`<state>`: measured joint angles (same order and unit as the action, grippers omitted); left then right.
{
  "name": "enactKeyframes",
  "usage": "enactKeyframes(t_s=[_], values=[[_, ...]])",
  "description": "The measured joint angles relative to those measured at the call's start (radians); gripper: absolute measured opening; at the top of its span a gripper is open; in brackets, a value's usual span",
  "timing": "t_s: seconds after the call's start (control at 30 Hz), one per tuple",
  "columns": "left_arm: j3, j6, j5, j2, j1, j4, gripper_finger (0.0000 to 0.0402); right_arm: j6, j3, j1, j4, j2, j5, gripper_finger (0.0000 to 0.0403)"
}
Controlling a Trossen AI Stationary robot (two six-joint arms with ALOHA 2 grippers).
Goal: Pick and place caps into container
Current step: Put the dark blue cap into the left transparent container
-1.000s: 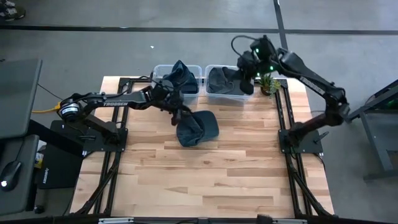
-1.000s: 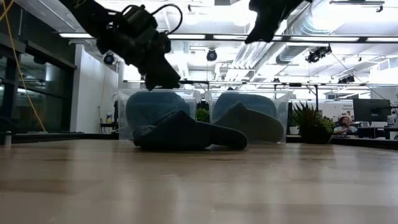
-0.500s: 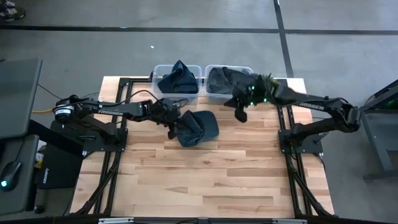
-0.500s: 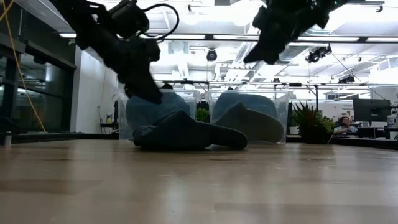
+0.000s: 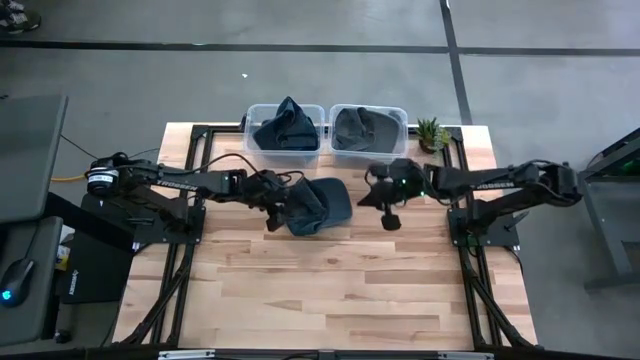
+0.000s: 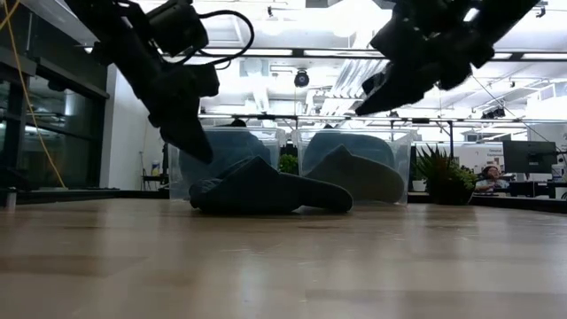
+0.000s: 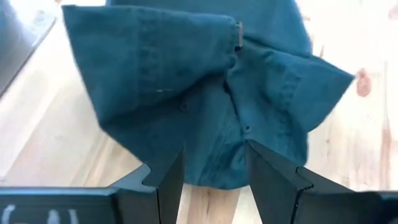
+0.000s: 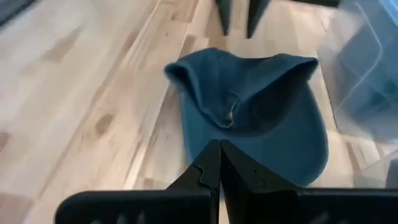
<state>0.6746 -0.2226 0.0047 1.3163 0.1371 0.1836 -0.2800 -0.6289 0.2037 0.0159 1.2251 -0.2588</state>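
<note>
A dark slate-blue cap lies crumpled on the wooden table; it also shows in the low view. My left gripper is open just left of the cap and a little above it. In the left wrist view its fingers stand over the cap's near edge without touching it. My right gripper is shut and empty, raised to the right of the cap and pointing at it. It hangs high in the low view.
Two clear plastic bins stand at the table's far edge. The left bin holds a dark blue cap and the right bin holds a grey cap. A small green plant stands right of the bins. Bare wood lies toward the near edge.
My right gripper has come away from above the right bin, toward the near edge and down, to the cap's right side. My left gripper has gone down and a little toward the near edge at the cap's left side. The cap has stayed where it was.
</note>
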Motion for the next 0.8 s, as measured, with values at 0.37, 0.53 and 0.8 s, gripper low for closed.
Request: enactKeyframes(t_s=[0.37,0.53,0.8], values=[[0.0,-0.016,-0.016,0.001,0.0,0.001,0.0162,-0.088,0.037,-0.155,0.112,0.137,0.152,0.0085],[0.0,-0.027,-0.015,0.001,0.0,0.007,0.0162,-0.117,0.037,-0.178,0.254,0.258,0.241,0.0176],[0.0,-0.029,-0.015,0.001,0.0,0.007,0.0162,-0.171,0.037,-0.199,0.367,0.399,0.328,0.0251]])
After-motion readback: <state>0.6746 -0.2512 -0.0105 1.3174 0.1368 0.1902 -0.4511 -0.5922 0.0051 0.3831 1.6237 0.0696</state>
